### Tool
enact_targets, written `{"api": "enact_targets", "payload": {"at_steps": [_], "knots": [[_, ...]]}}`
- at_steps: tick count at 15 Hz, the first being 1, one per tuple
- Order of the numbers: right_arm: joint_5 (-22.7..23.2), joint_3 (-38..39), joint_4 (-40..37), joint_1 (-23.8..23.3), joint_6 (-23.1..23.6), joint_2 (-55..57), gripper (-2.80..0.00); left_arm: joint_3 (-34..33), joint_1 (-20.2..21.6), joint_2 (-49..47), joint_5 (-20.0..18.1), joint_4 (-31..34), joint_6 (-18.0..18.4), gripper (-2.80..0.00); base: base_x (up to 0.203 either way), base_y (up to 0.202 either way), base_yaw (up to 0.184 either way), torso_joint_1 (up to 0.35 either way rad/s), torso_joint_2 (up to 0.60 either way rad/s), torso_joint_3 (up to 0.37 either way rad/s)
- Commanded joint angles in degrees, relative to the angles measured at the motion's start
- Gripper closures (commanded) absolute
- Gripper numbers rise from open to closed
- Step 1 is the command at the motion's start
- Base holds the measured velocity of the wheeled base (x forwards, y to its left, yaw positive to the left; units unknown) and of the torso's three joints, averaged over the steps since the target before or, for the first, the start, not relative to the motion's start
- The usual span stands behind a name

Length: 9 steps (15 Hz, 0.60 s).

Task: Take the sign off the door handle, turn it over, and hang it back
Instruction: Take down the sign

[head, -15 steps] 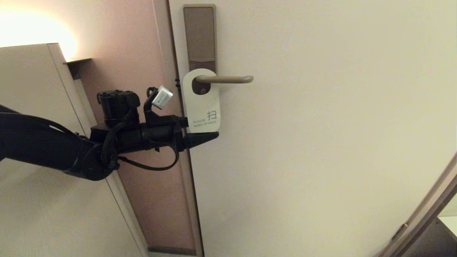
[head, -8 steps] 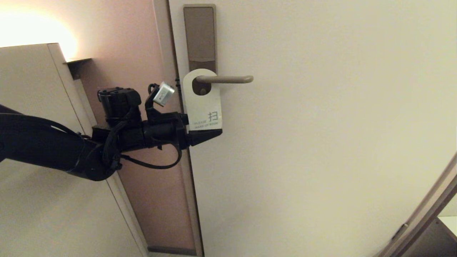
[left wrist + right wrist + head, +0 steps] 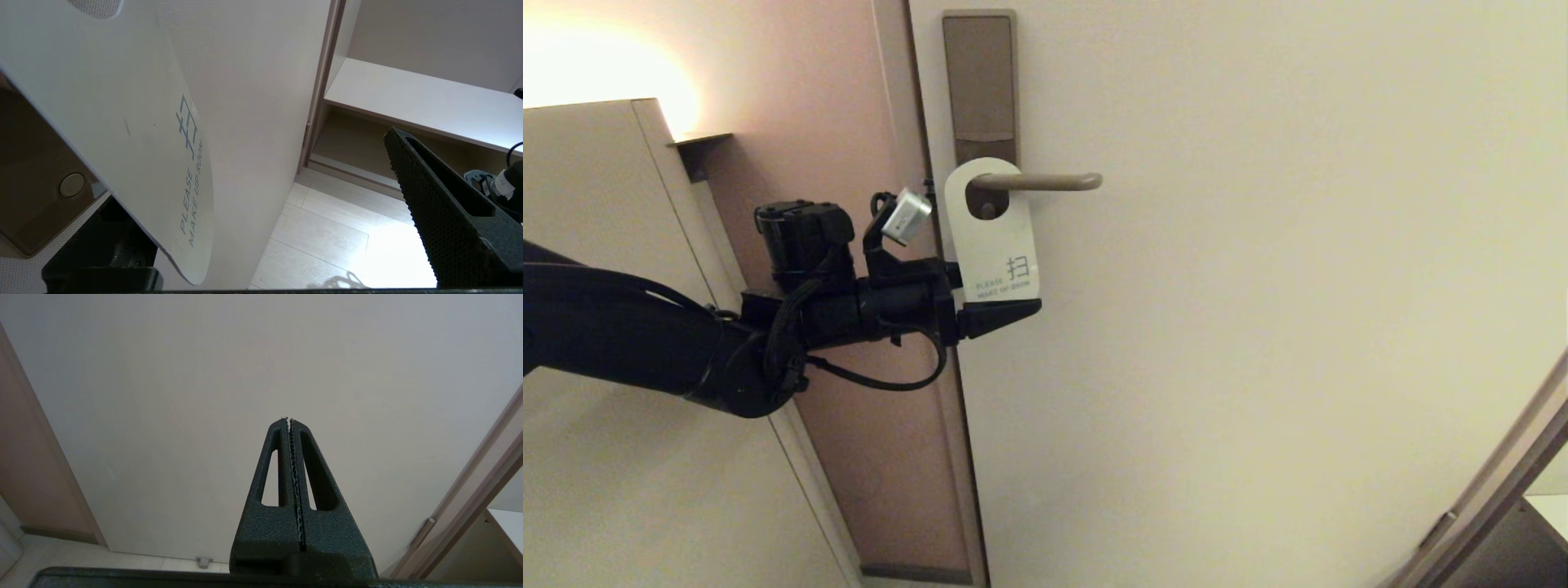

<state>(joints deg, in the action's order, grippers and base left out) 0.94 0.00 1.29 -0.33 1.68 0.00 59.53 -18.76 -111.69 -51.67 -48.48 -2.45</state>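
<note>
My left claw (image 3: 1001, 306), spread wide, sits at centre frame around the sign's (image 3: 995, 237) lower end, apparently one finger behind; the sign's long axis runs upward to the door handle (image 3: 1045, 181).

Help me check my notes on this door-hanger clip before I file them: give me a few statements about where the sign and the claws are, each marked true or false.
1. The sign hangs on the door handle. True.
2. The sign's teal "DO NOT DISTURB" side faces the camera. False: the white "PLEASE MAKE UP ROOM" side faces out.
3. The left claw is at the sign's lower end with its jaws wide open. True.
4. The right claw is clamped on the sign. False: it is shut on nothing, facing the bare door.
5. The sign has been lifted clear of the handle. False: the handle passes through its hole.
</note>
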Motion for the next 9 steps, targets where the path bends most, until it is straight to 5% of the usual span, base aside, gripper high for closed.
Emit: {"api": "enact_targets", "payload": {"at_steps": [1, 2, 9], "knots": [[0.03, 0.00, 0.03, -0.02, 0.08, 0.00, 0.00, -0.02, 0.04, -0.09, -0.20, -0.30, -0.01, -2.80, 0.000, 0.000, 0.000, 0.000, 0.00, 0.000], [0.03, 0.00, 0.03, -0.02, -0.01, 0.09, 0.00, -0.02, 0.04, -0.19, -0.19, -0.30, 0.07, 0.00, 0.000, 0.000, 0.000, 0.000, 0.00, 0.000], [0.03, 0.00, 0.03, -0.02, 0.00, 0.09, 0.00, -0.20, 0.13, -0.01, 0.08, -1.00, -0.36, 0.00, 0.000, 0.000, 0.000, 0.000, 0.00, 0.000]]}}
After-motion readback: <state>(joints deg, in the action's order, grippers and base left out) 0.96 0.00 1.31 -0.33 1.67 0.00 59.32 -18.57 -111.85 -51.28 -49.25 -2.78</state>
